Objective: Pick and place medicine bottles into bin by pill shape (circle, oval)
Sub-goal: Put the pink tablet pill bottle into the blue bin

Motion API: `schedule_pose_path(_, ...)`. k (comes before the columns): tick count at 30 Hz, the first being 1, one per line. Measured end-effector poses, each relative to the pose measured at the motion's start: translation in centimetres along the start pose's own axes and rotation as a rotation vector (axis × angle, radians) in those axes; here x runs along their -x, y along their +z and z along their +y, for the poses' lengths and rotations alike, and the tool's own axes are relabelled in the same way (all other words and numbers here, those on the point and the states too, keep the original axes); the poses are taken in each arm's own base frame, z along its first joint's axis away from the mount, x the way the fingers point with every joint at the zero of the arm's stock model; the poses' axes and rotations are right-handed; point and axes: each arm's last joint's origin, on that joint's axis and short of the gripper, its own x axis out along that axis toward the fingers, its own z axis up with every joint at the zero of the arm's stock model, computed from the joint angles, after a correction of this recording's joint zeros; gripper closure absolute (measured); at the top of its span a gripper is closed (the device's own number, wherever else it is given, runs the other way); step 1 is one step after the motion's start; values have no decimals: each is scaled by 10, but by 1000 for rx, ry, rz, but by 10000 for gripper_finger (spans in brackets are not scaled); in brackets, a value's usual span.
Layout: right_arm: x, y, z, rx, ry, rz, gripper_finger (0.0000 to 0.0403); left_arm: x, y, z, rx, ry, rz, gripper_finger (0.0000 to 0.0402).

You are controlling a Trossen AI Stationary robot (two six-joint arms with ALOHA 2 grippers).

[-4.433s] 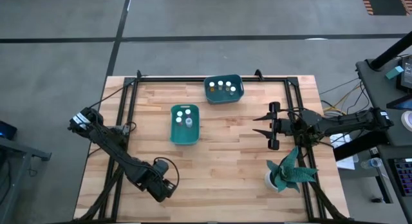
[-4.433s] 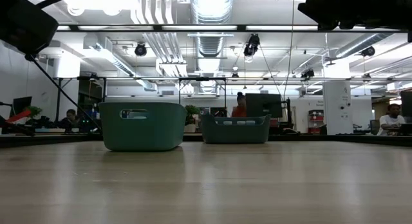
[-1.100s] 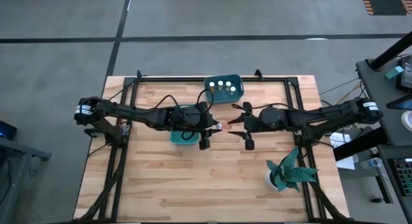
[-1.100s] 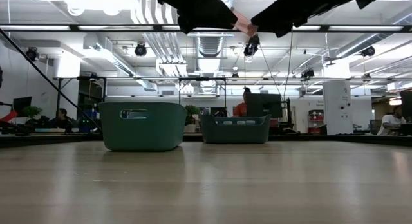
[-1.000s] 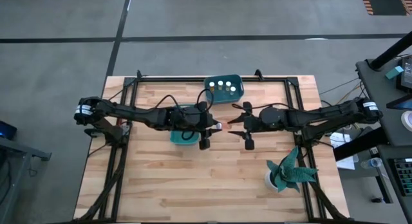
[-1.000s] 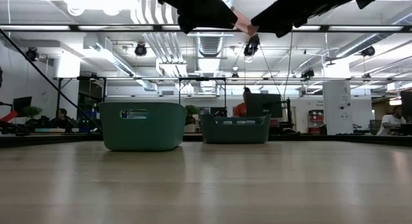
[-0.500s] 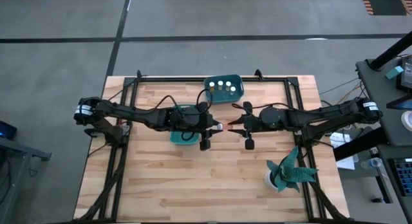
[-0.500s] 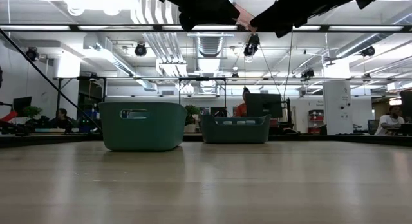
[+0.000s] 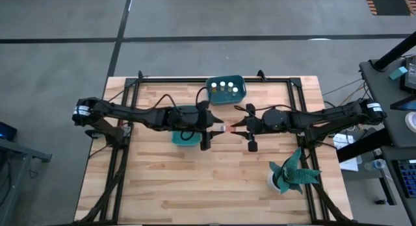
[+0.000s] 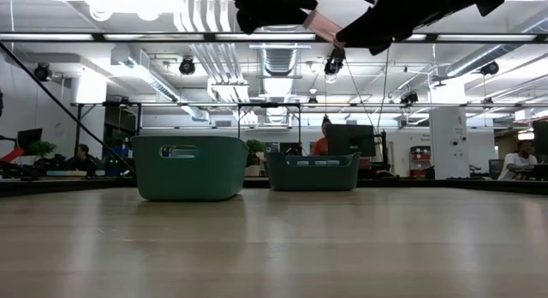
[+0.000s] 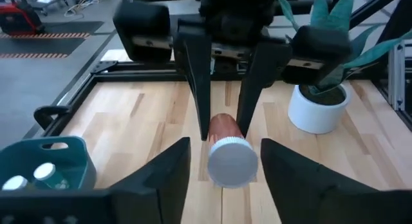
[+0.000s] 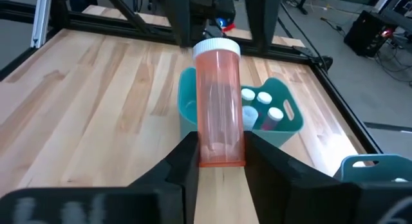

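Note:
An orange medicine bottle [image 9: 224, 128] with a white cap [image 11: 232, 163] lies level in the air over the table's middle, between my two grippers. My right gripper [image 12: 219, 139] is shut on it from the table's right. My left gripper [image 11: 225, 147] faces it from the left, open, with its fingers on either side of the cap. Below my left arm stands a teal bin [image 12: 270, 114] with several bottles. A second teal bin [image 9: 225, 88] with several white-capped bottles stands at the far edge. My right gripper pinches the bottle's orange body near its bottom end [image 12: 215, 150] between its two fingers. The fingers come level from the table's right side and lie along the bottle. The bottle is lifted clear, high over the table, level, with its cap toward my left gripper.
A teal-leaved plant in a white pot [image 9: 291, 174] stands at the near right corner. Black frame rails [image 9: 130, 109] run along the table's sides. In the low view both bins [image 10: 190, 167] [image 10: 313, 171] stand on bare wood, and people sit in the room beyond.
My right gripper has shut on the bottle's bottom end. After that my left gripper has opened off the cap end. Both arms have moved in over the table's middle and the bottle is now level between them.

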Motion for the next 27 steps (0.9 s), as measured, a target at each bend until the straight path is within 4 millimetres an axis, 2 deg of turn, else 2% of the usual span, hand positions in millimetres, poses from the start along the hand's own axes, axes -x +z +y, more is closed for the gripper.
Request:
schedule_pose_path(5,1,-11,1,-14,-1,-7,307,16,-1,-2,-38,-15,-40,215)
schedule_pose_path(10,4,-23,7,-19,-2,-135,302,26,-22,-7,-28,-36,-110,215)
schedule_pose_path(15,5,-33,10,-38,-17,-317,303,28,-41,-9,25,-45,-295,214)
schedule_pose_path(21,4,-33,11,-59,-33,-464,303,16,-57,-10,83,-51,-474,214)
schedule_pose_path(27,-1,-32,11,-75,-34,-501,303,-6,-64,-15,102,-53,-585,214)
